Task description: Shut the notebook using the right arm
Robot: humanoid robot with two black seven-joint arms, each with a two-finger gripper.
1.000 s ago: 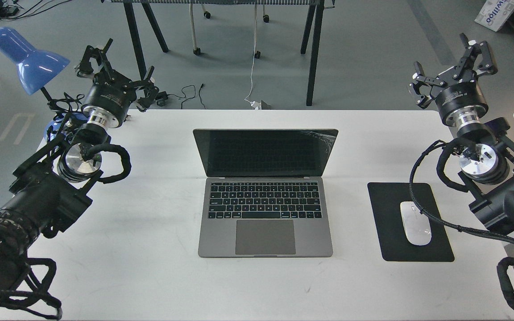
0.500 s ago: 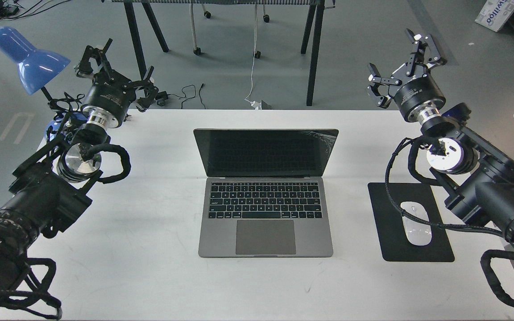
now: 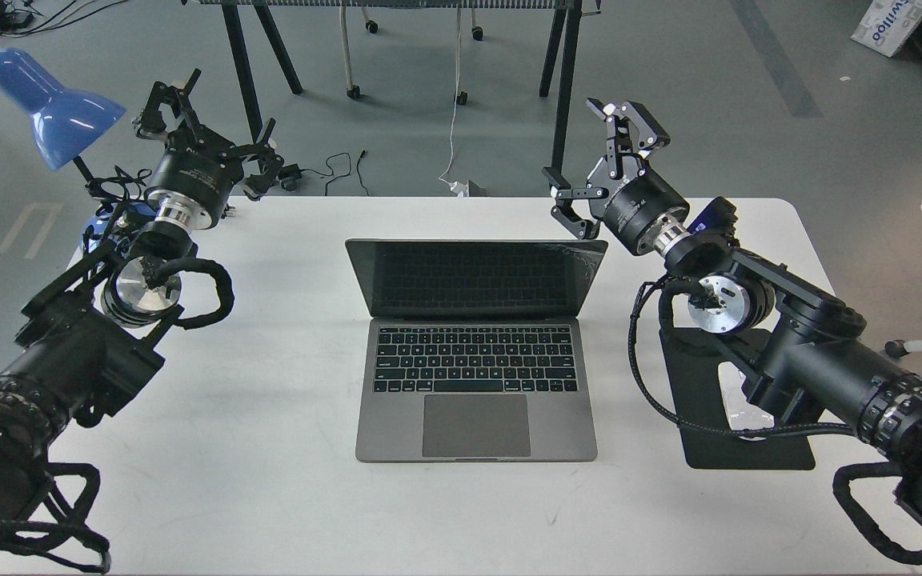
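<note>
The notebook [image 3: 475, 376] lies open in the middle of the white table [image 3: 269, 480], its black screen [image 3: 473, 278] tilted toward me. My right gripper [image 3: 593, 164] is open and empty, its lower finger right behind the screen's top right corner. The right arm [image 3: 797, 344] reaches in from the lower right, over the mouse pad. My left gripper [image 3: 205, 120] is open and empty, held above the table's far left corner, well away from the notebook.
A black mouse pad [image 3: 737, 444] with a white mouse lies right of the notebook, mostly under the right arm. A blue desk lamp [image 3: 49, 104] stands at the far left corner. Black table legs and cables stand on the floor behind.
My right arm has swung left from the table's right edge to the screen's top right corner. The screen now leans a little more forward. The left arm has not moved.
</note>
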